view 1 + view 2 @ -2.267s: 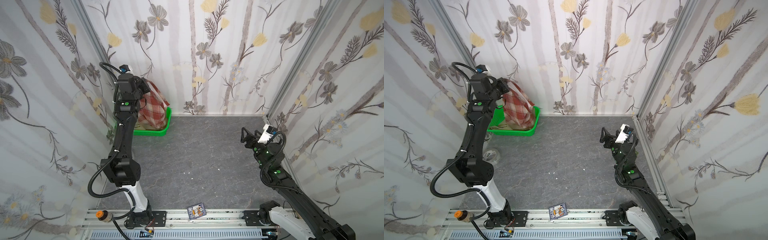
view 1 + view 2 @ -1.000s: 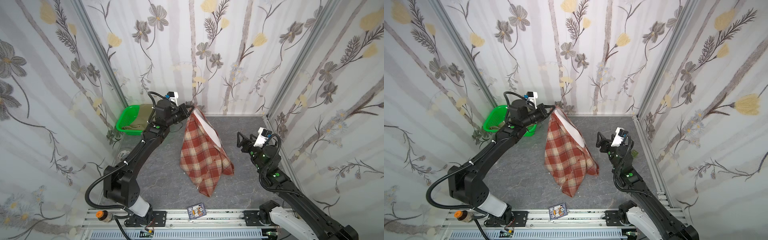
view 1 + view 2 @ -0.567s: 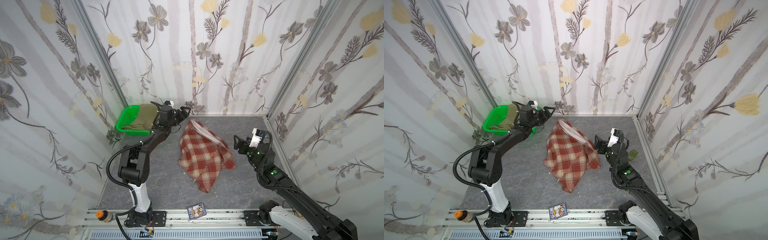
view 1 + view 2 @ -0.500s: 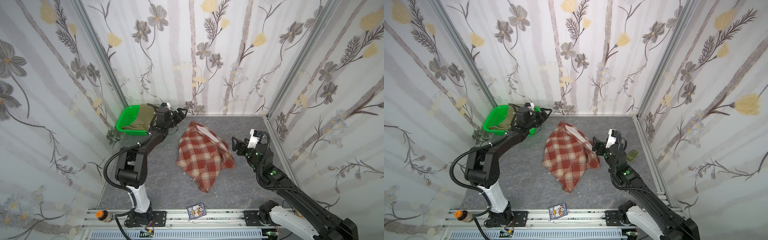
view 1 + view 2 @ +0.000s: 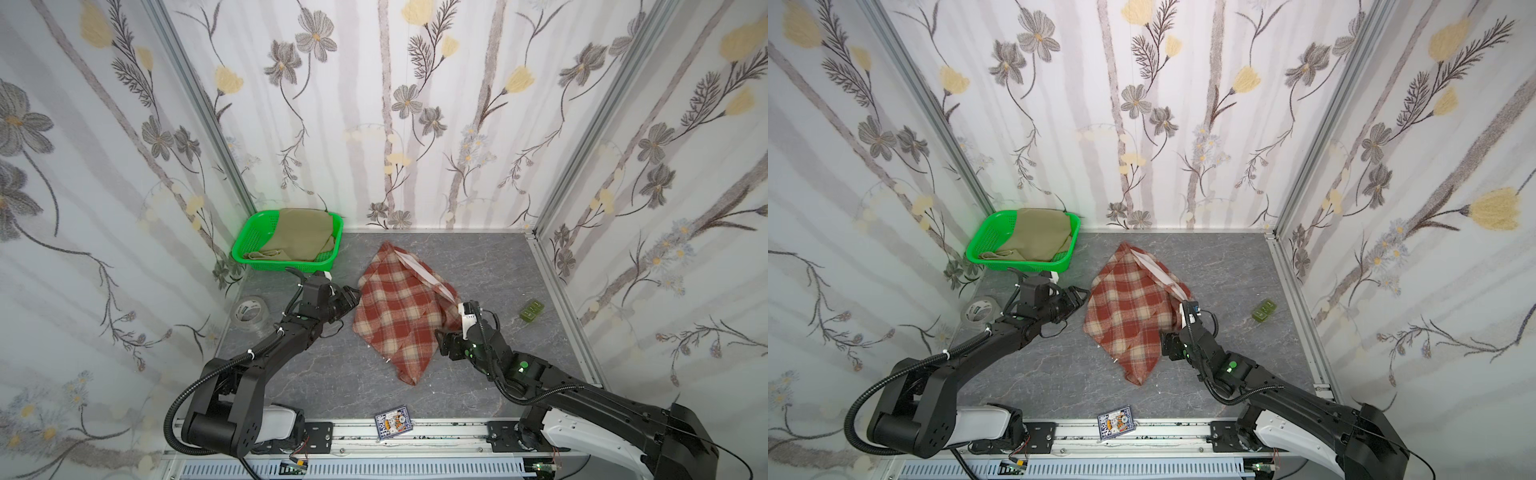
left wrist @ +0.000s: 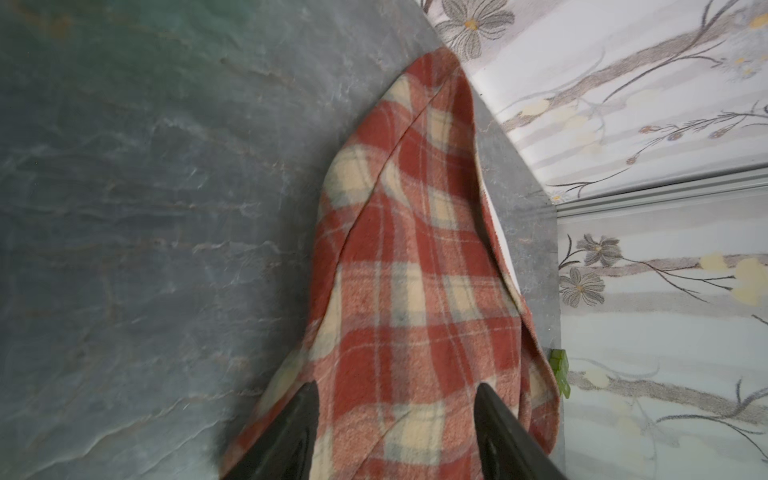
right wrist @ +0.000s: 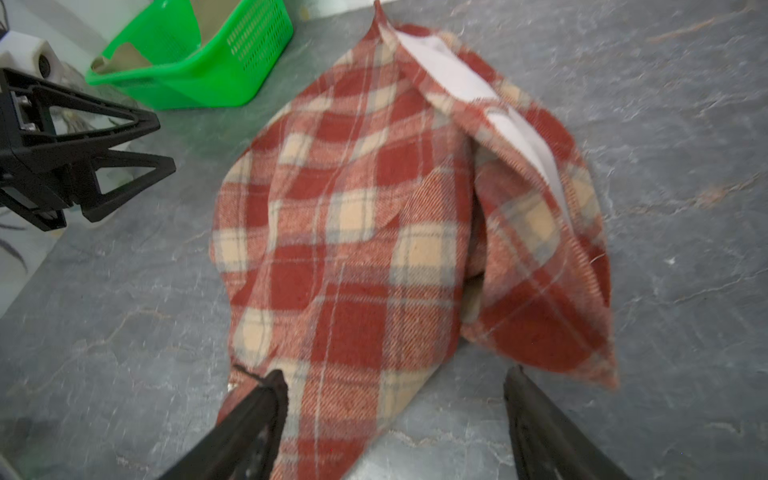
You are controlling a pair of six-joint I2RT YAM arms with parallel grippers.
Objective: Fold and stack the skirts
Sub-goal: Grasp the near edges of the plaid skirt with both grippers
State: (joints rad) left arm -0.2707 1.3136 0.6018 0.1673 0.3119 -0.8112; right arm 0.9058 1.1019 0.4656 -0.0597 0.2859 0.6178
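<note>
The plaid skirt (image 5: pixel 401 316) (image 5: pixel 1131 320) lies rumpled on the grey table, with its white lining showing along the far right edge. The khaki skirt (image 5: pixel 303 237) (image 5: pixel 1038 235) lies in the green basket (image 5: pixel 251 232) at the back left. My left gripper (image 5: pixel 352 297) (image 6: pixel 397 386) is open and low at the plaid skirt's left edge, its jaws over the cloth and holding nothing. At the skirt's near right edge my right gripper (image 5: pixel 1165 336) (image 7: pixel 395 374) is also open. One of its fingertips (image 7: pixel 274 378) is over the plaid hem, and the other stands over bare table.
A roll of clear tape (image 5: pixel 248 311) sits by the left wall. A small green object (image 5: pixel 532 309) lies at the right, and a printed card (image 5: pixel 392 422) at the front edge. Flowered walls close in three sides.
The left gripper let go of the hanging plaid skirt, which dropped flat on the table. The left arm then came down beside its left edge, while the right gripper moved in to its right edge.
</note>
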